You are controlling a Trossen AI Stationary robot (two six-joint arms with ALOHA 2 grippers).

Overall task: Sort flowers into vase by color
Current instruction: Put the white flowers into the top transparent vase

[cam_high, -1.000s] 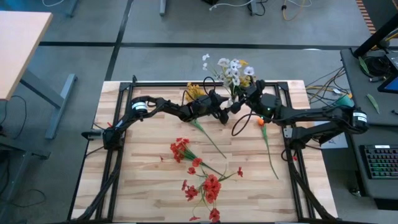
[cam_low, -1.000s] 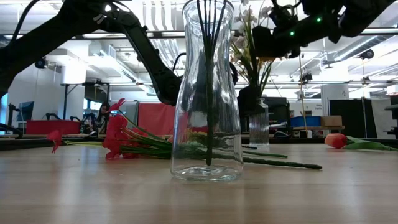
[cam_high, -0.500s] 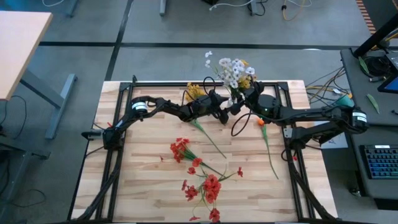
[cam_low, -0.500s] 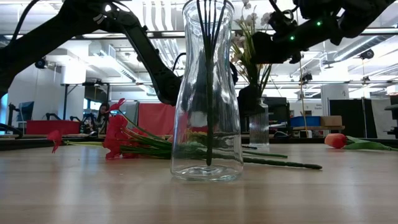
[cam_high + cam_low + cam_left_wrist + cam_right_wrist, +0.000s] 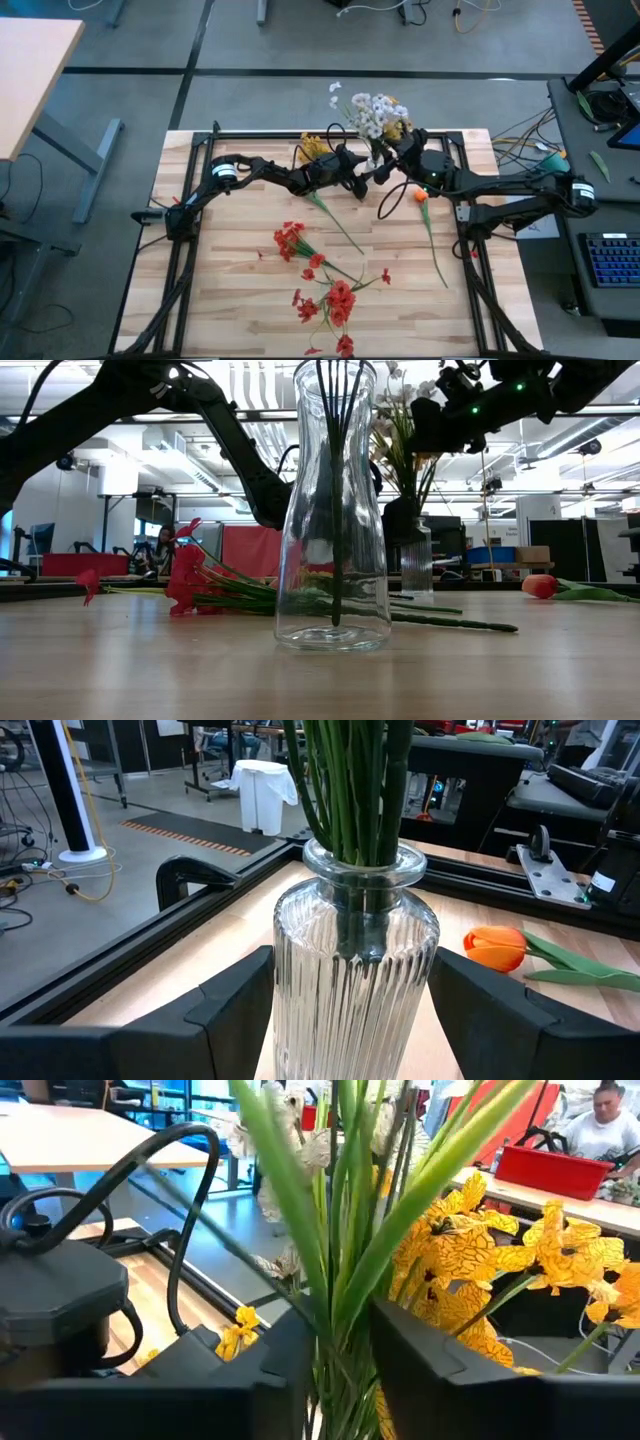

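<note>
A ribbed clear glass vase [image 5: 355,960] stands at the table's far middle and holds white and yellow flowers [image 5: 378,115]. My left gripper [image 5: 355,1020] is shut on the vase's body. My right gripper [image 5: 342,1370] is above the vase mouth, shut on the bunch of green stems [image 5: 335,1230]; the low view shows it high up [image 5: 435,425]. Red flowers [image 5: 292,240] and more red blossoms [image 5: 338,300] lie on the boards. An orange tulip [image 5: 420,197] lies on its side near the right arm. My left gripper holds the ribbed vase by its belly [image 5: 300,990], below the neck, pinched between the two fingers [image 5: 235,1010], one on each side. The fingers come in level from the table's left. The vase stands upright on the table. My right gripper pinches the bunch of green stems [image 5: 345,1315] between its two fingers [image 5: 420,1370], several stems together, above the vase mouth. The fingers lie across the stems, coming from the table's right. The stems stand nearly upright, with their lower ends in the vase.
A smooth clear glass carafe [image 5: 334,510] with dark stems in it stands close to the low camera. A black frame rail [image 5: 330,133] runs along the table's far edge. The tulip's long stem [image 5: 434,250] lies toward the near right. Bare boards [image 5: 240,290] lie near left.
My right gripper, shut on the stems, has shifted slightly and tipped, and the blossoms above the vase have swayed a little with it. The vase and my left gripper have stayed in place.
</note>
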